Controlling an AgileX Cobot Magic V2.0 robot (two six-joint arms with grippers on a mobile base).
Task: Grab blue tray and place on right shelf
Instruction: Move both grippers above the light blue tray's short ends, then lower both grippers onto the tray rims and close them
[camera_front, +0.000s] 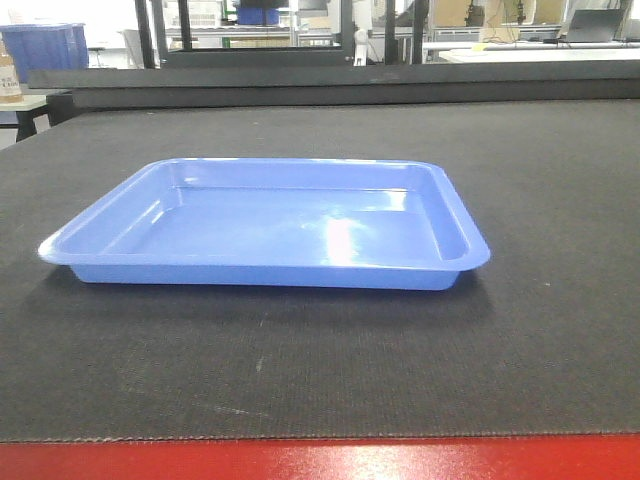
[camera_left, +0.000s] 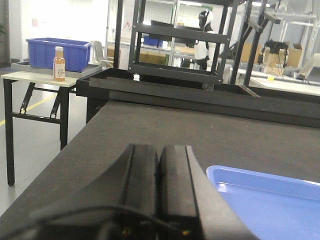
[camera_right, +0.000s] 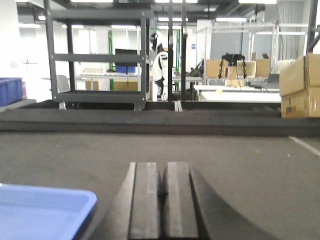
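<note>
Glossy light blue tray (camera_front: 270, 225) on dark mat (camera_front: 545, 180); left gripper (camera_left: 159, 150), right gripper (camera_right: 163, 167) together.

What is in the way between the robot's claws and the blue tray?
Nothing visible. Only bare dark mat lies between the shut left gripper and the blue tray, and the same for the right gripper on its other side. The right shelf is not in these views.
</note>
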